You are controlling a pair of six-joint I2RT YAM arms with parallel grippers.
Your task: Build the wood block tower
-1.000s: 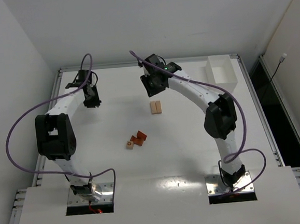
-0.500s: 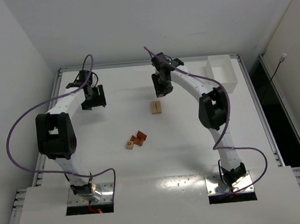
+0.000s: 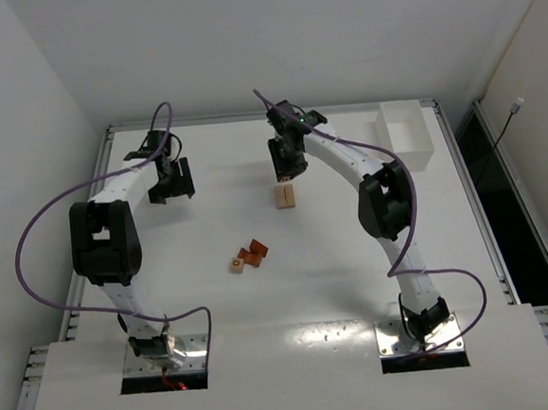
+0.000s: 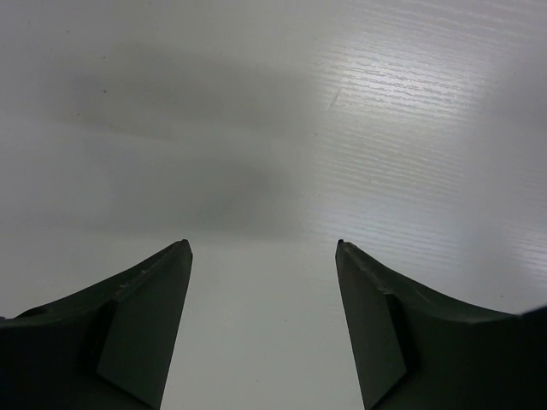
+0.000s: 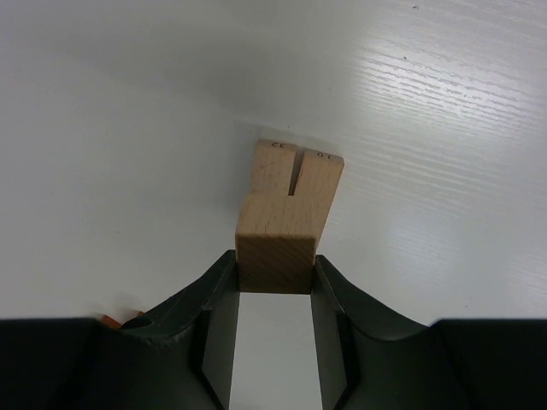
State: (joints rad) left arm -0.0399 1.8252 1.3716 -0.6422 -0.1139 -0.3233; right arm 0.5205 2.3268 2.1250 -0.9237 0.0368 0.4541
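Top external view, entries left to right. Left end effector (image 3: 172, 180): jaws spread wide with nothing between them, over bare bench (image 3: 356, 284) near the far-left edge and well apart from every block, so probably kept out of the way. Loose stock: tan cube (image 3: 236, 265) just beside the reddish-orange blocks (image 3: 254, 253), mid-bench, with open room on its left side for a pick. Tower base: pair of tan bars (image 3: 286, 196), flat and side by side. Right end effector (image 3: 287, 169): clamped on a tan block (image 5: 275, 252) over the pair's far end, apparently to bridge both bars; whether they touch cannot be told. White tray (image 3: 406, 136): far-right corner, well apart.
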